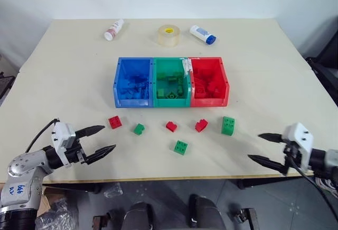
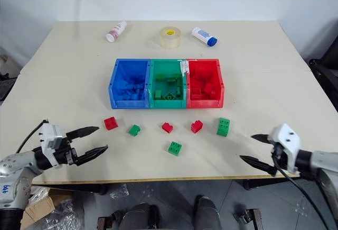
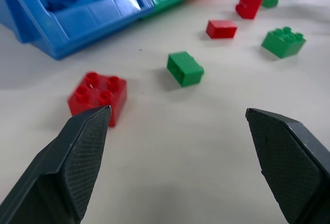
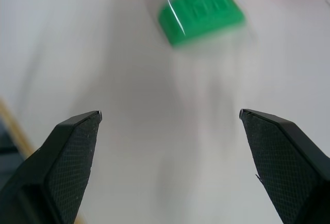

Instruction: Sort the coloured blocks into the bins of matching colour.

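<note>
surface (image 1: pixel 74 82): pale beige, smooth, matt
bins (image 1: pixel 171 103): moulded plastic, blue, green and red, lightly glossy
coloured blocks (image 1: pixel 180 147): hard studded plastic, shiny
left claw (image 1: pixel 99 141): black fingers, fine cross-hatched matt pads (image 3: pixel 82 147)
right claw (image 1: pixel 266 148): same black textured fingers
tape roll (image 1: pixel 169 35): clear, glossy film
bottles (image 1: pixel 113 29): white plastic, smooth

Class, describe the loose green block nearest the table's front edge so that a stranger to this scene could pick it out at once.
Start at the row of three bins in the middle of the table; six loose blocks lie in front of it. The green block lies nearer the table's front edge than the other five, below the middle red block. It lies flat, its four studs facing up.
</note>
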Tool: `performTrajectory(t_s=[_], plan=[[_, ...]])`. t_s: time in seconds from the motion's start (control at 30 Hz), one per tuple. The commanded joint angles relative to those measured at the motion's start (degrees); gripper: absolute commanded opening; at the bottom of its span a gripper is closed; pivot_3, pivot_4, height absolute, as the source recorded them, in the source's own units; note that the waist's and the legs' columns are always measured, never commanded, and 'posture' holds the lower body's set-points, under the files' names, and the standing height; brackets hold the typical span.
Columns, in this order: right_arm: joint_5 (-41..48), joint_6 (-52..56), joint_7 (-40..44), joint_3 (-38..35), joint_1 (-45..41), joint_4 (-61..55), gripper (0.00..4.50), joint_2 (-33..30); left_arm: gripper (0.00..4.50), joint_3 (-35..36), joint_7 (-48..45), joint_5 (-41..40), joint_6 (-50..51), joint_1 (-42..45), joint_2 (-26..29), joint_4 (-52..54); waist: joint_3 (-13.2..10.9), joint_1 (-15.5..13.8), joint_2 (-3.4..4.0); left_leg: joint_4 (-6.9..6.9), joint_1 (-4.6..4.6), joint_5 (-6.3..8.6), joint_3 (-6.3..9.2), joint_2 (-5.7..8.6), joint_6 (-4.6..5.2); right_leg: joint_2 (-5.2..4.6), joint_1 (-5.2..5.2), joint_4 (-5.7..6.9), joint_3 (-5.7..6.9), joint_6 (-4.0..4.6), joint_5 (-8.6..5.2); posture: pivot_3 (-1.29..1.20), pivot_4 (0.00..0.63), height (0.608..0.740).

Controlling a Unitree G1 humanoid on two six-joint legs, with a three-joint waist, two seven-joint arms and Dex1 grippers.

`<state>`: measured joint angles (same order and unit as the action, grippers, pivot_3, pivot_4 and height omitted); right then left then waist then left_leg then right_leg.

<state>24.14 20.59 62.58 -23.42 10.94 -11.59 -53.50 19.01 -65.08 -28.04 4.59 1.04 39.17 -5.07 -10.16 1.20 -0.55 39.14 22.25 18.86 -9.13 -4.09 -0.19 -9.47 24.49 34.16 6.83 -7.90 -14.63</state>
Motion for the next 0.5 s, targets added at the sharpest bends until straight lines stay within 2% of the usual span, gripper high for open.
performTrajectory(t_s=[0.03,0.17,0.3,0.5], plan=[[1.45,1.68,0.57,-4.55,3.33,-4.59,4.50,-1.19,4.44,0.20,-1.19,-0.25,-1.70,1.31,0.75,-0.89,0.00,0.09,0.00,0.00,0.00,0.00,0.01,-0.02,0.00,0.00,0.00,-0.02,0.01,0.01,0.00,0.00,0.150,0.740],[1.40,3.89,-0.82,-2.79,1.76,-6.48,4.50,-1.11,4.44,-0.27,-1.63,-0.08,-2.18,1.98,0.30,-1.80,0.01,0.51,0.01,0.00,-0.03,0.00,0.01,-0.02,-0.01,0.00,0.00,0.03,0.00,0.02,-0.01,0.00,0.150,0.740],[0.87,5.32,-2.43,3.49,-6.49,-4.68,4.50,-0.05,4.44,-0.59,-1.28,-0.30,-2.36,2.30,-0.09,-1.68,0.01,0.44,0.01,0.00,-0.05,0.00,0.00,-0.02,-0.01,0.00,0.01,0.06,-0.01,0.02,0.00,0.00,0.150,0.740],[-3.51,1.68,-0.94,15.54,-21.83,6.51,4.50,2.97,4.44,-0.54,-0.33,-0.96,-2.10,1.01,-0.78,0.85,0.00,0.39,0.00,0.00,-0.01,0.00,-0.01,-0.02,-0.01,0.00,0.03,0.27,0.00,0.02,0.00,0.00,0.150,0.740]])
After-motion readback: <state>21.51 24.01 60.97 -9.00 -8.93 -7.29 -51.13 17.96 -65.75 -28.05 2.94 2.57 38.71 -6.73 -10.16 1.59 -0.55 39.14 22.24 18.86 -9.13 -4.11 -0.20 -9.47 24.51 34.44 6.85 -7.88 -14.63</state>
